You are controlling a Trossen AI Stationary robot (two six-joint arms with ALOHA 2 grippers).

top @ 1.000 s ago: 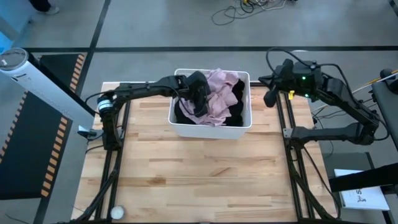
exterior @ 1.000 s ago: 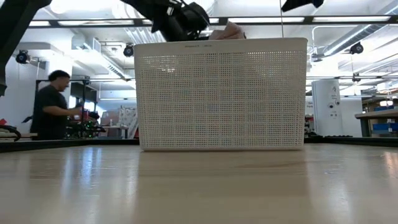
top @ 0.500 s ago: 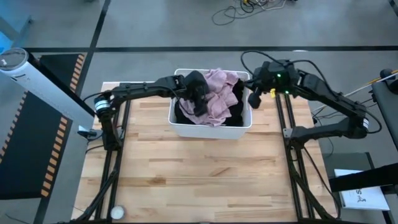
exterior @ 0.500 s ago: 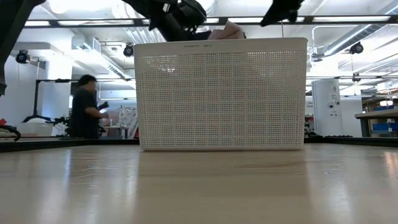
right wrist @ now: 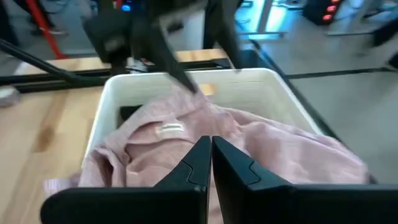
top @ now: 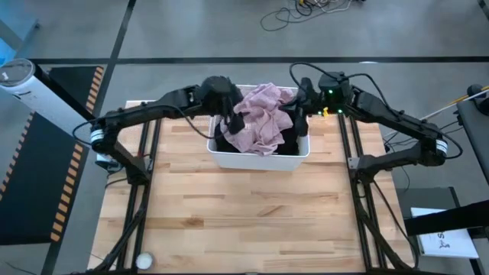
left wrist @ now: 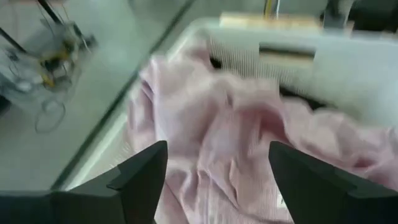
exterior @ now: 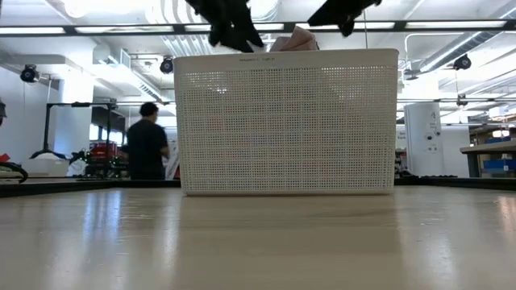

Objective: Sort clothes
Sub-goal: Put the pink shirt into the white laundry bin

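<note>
Step in hand (judged): extract the top garment from the basket (top: 260,160), which stands on the tabletop (top: 244,214).

Status:
- Pink garment (top: 260,122) lies heaped on top of the load, rising above the basket rim. Black fabric (top: 290,137) lies under and beside it.
- Left end effector (top: 229,114) sits at the near edge of the pink heap, just above it. The left wrist view shows the 2 fingers spread wide, released, with pink cloth directly ahead between them.
- Right end effector (top: 302,114) is at the opposite basket rim. The right wrist view shows its fingers (right wrist: 193,171) pressed together, clenched on nothing, with the pink heap just ahead.

Procedure (recommended):
1. Lower the left end effector onto a raised fold, not a flat area, so both pads get cloth.
2. Clench fully before lifting.
3. Lift straight up until the hem clears the rim; watch for the black fabric dragging along.
4. Keep the right end effector clear, or use it to hold down the rest of the load.

Risk: a thin pinch may slip; the light basket may tip or slide.
</note>
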